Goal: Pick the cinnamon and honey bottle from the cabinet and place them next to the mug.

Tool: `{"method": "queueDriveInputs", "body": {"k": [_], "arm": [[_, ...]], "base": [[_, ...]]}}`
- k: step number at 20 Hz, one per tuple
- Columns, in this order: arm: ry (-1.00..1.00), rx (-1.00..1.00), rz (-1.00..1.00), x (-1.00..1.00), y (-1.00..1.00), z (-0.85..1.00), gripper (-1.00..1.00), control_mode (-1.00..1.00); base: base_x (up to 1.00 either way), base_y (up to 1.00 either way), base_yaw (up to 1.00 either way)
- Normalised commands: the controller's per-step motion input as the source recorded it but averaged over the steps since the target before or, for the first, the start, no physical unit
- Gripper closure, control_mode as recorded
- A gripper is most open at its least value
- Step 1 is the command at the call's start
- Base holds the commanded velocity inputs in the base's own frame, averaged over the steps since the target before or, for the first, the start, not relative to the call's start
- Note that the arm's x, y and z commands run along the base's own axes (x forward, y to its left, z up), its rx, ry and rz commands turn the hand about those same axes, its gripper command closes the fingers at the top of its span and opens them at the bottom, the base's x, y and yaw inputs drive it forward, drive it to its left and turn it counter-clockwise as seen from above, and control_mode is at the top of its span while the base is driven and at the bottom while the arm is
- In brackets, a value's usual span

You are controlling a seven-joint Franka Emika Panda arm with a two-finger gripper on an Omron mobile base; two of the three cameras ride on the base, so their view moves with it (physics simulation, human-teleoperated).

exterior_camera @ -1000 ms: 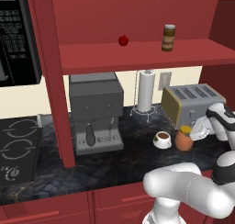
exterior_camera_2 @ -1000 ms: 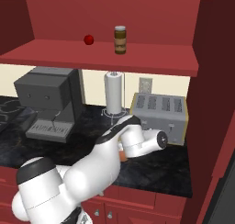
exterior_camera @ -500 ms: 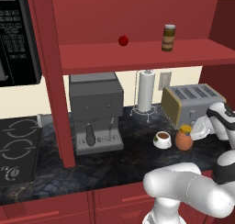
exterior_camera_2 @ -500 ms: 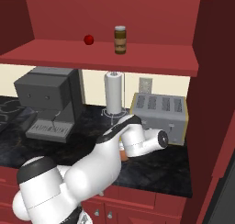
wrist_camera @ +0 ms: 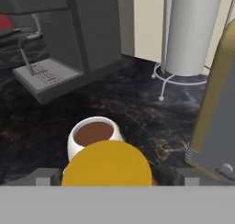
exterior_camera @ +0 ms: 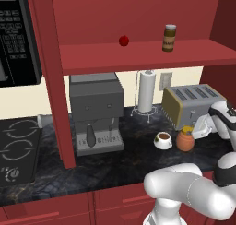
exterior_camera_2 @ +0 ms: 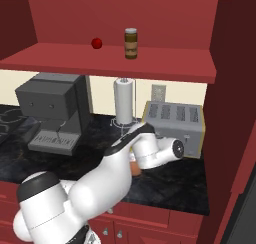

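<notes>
Honey bottle (exterior_camera: 185, 140) stands upright on the dark surface (exterior_camera: 115, 164), just right of the mug (exterior_camera: 162, 139) and apparently not touching it. In the hand view its yellow lid (wrist_camera: 106, 165) sits low and central, with the mug (wrist_camera: 94, 135) directly beyond. The gripper (exterior_camera: 199, 129) is right next to the bottle, between it and the toaster (exterior_camera: 191, 104). The fingers are spread, not clamped on it: the tips show on either side of the lid, with gaps between.

Cinnamon (exterior_camera: 169, 38) is on the cabinet (exterior_camera: 138, 56) shelf board, upright, well above the mug and off to the right of the red ball (exterior_camera: 123, 40). It also shows in the right base view (exterior_camera_2: 131, 43), near the shelf's front edge.

Handling, as judgement:
- Honey bottle: rigid, squat and wide, so stable once down. The ribbed beehive wall gives the fingers something to key into; grip across the belly below the lid, not on the lid itself. Probably the heavier of the two.
- Cinnamon: slim, tall, light and rigid, with a smooth and likely slippery wall. It tips easily if nudged off-centre. Take it mid-body at the label band with a square side approach, below the cap.
- Mug: liquid inside and loose on the counter, so keep clearance when setting the cinnamon beside it.
</notes>
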Motion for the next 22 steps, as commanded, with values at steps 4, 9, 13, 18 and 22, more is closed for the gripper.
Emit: {"method": "queueDriveInputs", "body": {"k": [4, 9, 13, 18, 22], "arm": [[0.00, 0.00, 0.00, 0.00, 0.00, 0.46, -1.00, -1.00], [0.00, 0.00, 0.00, -0.22, 0.00, 0.66, -1.00, -1.00], [0.00, 0.00, -0.02, -0.45, 0.00, 0.60, -1.00, -1.00], [-0.01, 0.00, -0.15, -0.78, 0.18, 0.49, -1.00, -1.00], [-0.02, 0.00, -0.24, -0.85, 0.26, 0.45, -1.00, -1.00]], "base": [[0.00, 0.00, 0.00], [0.00, 0.00, 0.00], [0.00, 0.00, 0.00], [0.00, 0.00, 0.00], [0.00, 0.00, 0.00]]}}
